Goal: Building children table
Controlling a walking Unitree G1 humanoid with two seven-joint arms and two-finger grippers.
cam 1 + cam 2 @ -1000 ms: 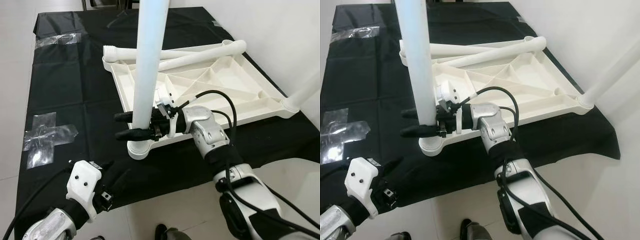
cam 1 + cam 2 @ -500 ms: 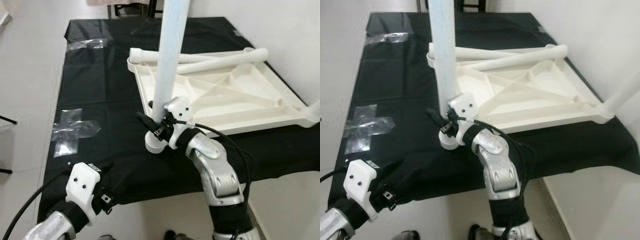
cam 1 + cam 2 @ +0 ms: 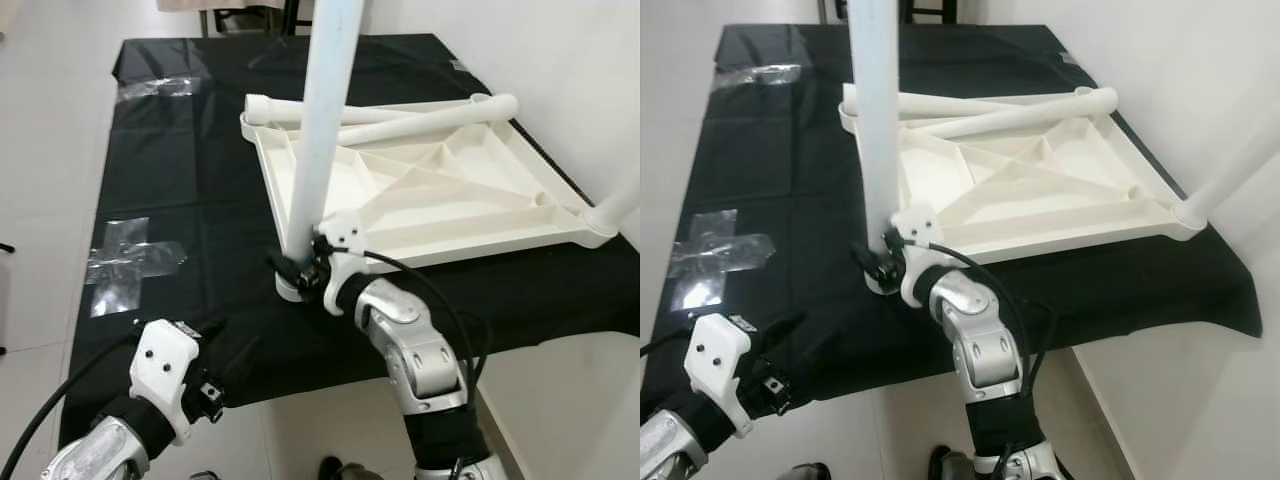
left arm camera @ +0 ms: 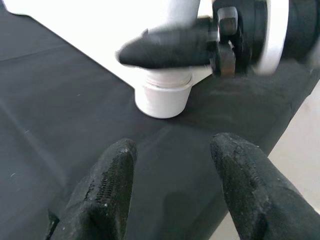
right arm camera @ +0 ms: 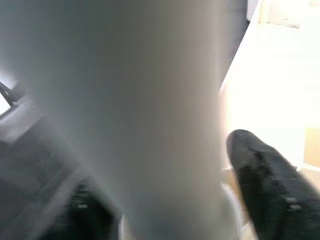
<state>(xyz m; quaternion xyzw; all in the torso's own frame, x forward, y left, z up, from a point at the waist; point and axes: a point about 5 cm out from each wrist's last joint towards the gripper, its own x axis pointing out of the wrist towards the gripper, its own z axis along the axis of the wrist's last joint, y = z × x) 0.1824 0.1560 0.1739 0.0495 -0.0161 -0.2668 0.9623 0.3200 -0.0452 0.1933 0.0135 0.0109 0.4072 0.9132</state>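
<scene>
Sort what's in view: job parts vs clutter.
Job: upside-down white plastic tabletop; upright white leg between right end effector's open fingers; second upright leg at far corner; two loose white legs lying on tabletop.
Clutter: clear tape patches on black cloth.

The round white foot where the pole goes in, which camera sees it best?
The left wrist view: the corner socket sits sharp and unblocked under the right claw. In the eye views it is small, half hidden behind that claw. The right wrist view is mostly blurry leg.
</scene>
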